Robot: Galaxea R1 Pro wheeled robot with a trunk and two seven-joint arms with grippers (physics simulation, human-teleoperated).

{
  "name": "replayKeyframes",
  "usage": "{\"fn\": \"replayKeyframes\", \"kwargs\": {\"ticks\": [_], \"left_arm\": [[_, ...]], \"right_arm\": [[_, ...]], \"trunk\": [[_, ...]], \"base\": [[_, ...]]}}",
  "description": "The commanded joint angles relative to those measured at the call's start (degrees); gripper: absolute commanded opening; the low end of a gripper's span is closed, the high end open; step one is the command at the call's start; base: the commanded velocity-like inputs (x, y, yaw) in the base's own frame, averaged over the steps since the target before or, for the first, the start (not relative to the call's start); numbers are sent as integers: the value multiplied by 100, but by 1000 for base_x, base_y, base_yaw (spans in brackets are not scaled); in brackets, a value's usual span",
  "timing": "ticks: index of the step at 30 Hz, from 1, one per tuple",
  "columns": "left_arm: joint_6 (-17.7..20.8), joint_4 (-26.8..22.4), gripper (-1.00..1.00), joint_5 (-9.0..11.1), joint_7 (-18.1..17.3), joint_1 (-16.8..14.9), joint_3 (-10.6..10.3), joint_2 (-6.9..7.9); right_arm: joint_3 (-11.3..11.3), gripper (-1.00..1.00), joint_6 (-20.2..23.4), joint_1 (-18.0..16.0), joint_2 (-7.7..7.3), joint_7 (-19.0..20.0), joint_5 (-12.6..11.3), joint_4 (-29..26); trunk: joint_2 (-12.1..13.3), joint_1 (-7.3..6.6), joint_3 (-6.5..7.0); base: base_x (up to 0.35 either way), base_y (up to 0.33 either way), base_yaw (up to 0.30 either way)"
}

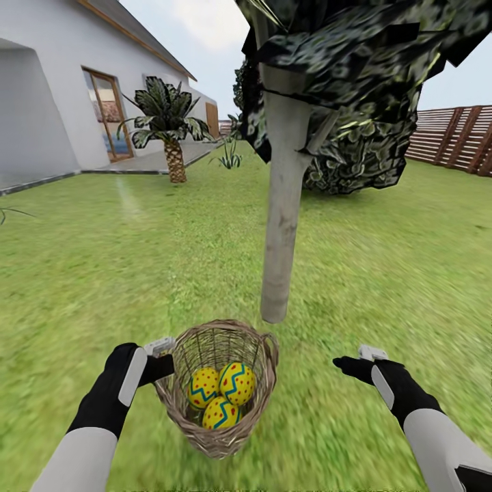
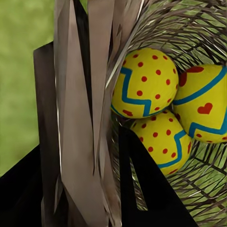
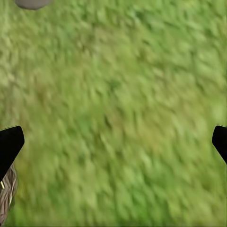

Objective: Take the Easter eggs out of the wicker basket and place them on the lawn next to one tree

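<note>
From the head, the left gripper (image 1: 164, 355) pinches the basket (image 1: 217, 437) rim near the tree (image 1: 280, 225), while its wrist camera shows three eggs (image 2: 144, 82) inside; the right gripper (image 1: 355, 362) hangs spread over lawn (image 3: 123, 104).

Both arms have smooth white forearm shells that give way to matte black wrist sections, each with a pale grey panel along its side. The left gripper (image 1: 162, 355) and right gripper (image 1: 355, 360) each carry a small light-grey block beside flat, black, angular fingers (image 2: 151, 189)
</note>
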Motion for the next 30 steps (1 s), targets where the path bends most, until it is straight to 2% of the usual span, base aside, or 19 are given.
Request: {"fn": "replayKeyframes", "kwargs": {"ticks": [1, 8, 18, 19, 27, 30], "left_arm": [[13, 4, -100, 104, 51, 0, 14, -7], [13, 4, -100, 104, 51, 0, 14, -7], [6, 10, -100, 94, 51, 0, 14, -7], [5, 10, 100, 95, 51, 0, 14, -7], [6, -1, 100, 104, 51, 0, 14, -7], [23, -1, 100, 102, 51, 0, -2, -7]], "right_arm": [[-17, 100, 35, -2, 1, 4, -49, -9], [-17, 100, 31, -2, 2, 3, -49, -9], [-17, 100, 31, -2, 1, 6, -49, -8], [-17, 100, 34, -2, 1, 3, -49, -7], [-17, 100, 33, -2, 1, 2, -49, -9], [-17, 100, 32, -2, 1, 4, -49, -8]], "trunk": [[-3, 2, -29], [-13, 20, -184], [-13, 20, -184], [-13, 20, -184], [-13, 20, -184], [-9, 13, -118]], "base": [[0, 0, 0], [0, 0, 0], [0, 0, 0], [0, 0, 0], [0, 0, 0], [0, 0, 0]]}}
